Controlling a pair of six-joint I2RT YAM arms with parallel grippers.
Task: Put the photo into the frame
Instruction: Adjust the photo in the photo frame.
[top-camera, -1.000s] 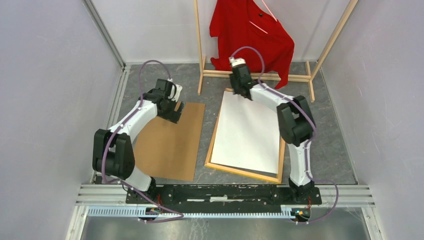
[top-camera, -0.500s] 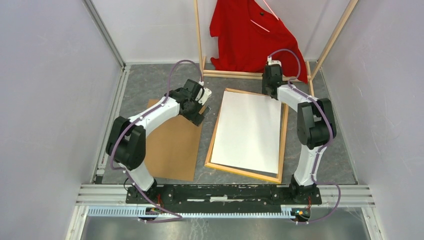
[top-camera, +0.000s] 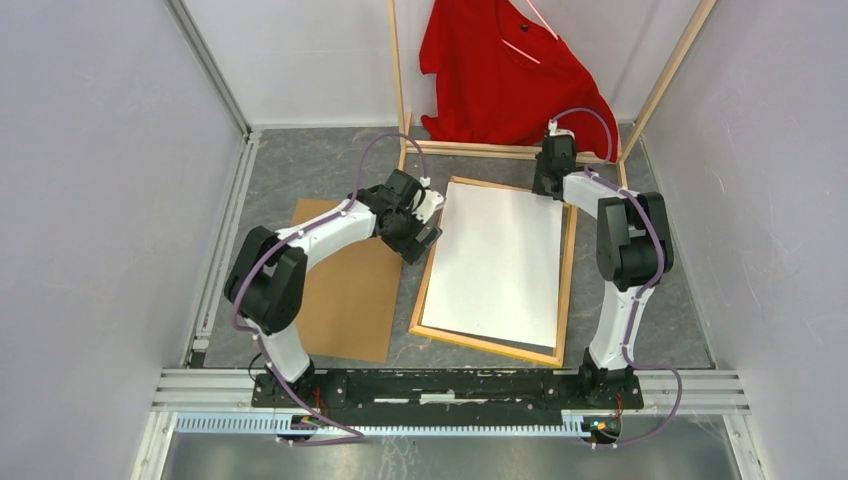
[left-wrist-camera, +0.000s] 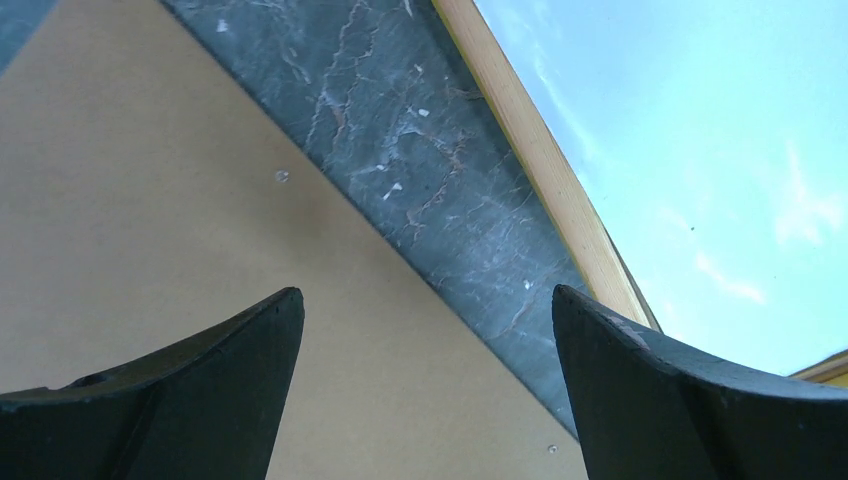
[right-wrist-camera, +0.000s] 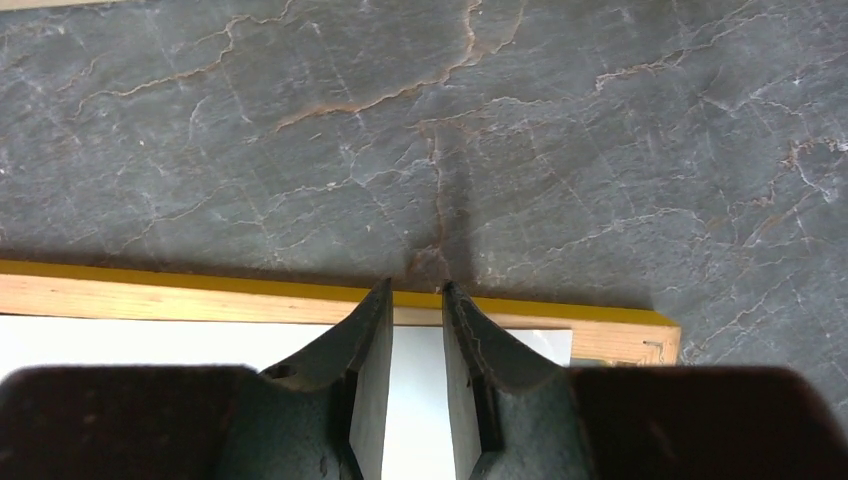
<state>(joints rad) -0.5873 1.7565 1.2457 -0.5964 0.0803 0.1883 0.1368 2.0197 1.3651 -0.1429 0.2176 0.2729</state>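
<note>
Right gripper (right-wrist-camera: 415, 290) first: its fingers stand only a narrow slit apart with nothing pinched between them, tips down on the far rail of the frame (top-camera: 567, 272), close to its far right corner. That slit was wider a second ago, when this gripper sat at the frame's far left corner; it has travelled along the far rail since. Left gripper (left-wrist-camera: 425, 300): jaws spread wide, as before, hovering with the brown backing board (top-camera: 345, 300) under one finger and the frame's left rail just beyond the other. A second ago it hung over the board's far left corner; now it has swung right to the gap between board and frame. The photo (top-camera: 497, 265) has not budged: white side up, lying inside the frame, slightly skewed against the near rail. The frame lies right of centre on the grey worktop (top-camera: 310, 170), its far edge near the foot of the wooden rack (top-camera: 405, 100) carrying a red shirt (top-camera: 500, 70).
</note>
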